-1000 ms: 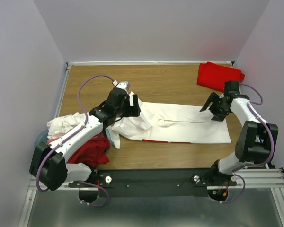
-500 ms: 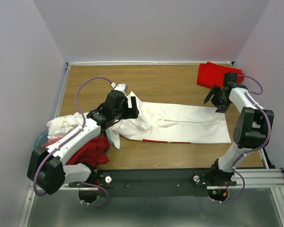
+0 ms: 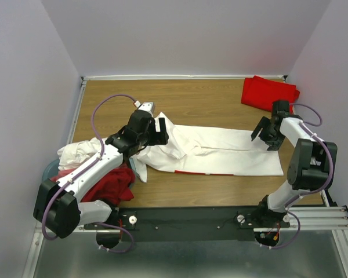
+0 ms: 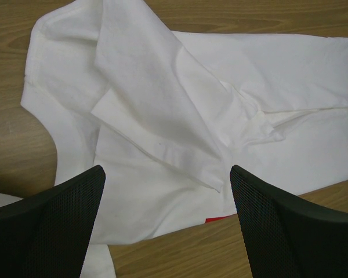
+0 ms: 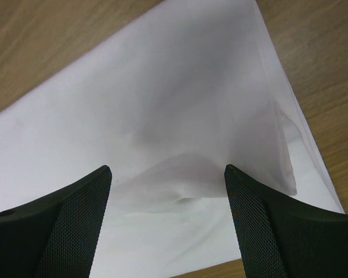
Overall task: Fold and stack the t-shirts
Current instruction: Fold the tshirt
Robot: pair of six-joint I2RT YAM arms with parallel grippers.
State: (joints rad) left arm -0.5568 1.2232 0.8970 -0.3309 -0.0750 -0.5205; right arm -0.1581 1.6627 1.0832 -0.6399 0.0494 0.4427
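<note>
white t-shirt (image 3: 220,152) is spread flat on the table (image 3: 209,101), left end rumpled | left gripper (image 4: 168,174) is held over that end, fingers wide apart, nothing gripped | right gripper (image 5: 168,171) is held over its right end, equally spread, empty | folded red t-shirt (image 3: 268,91) is seen beyond the right end | shirt heap (image 3: 84,156) and blue tub (image 3: 48,169) are seen off the left end

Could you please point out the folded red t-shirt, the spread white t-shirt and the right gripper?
folded red t-shirt (image 3: 268,92): top external view, middle of the fold.
spread white t-shirt (image 3: 238,152): top external view, flat body panel.
right gripper (image 5: 168,169): right wrist view, midway between fingertips.
</note>
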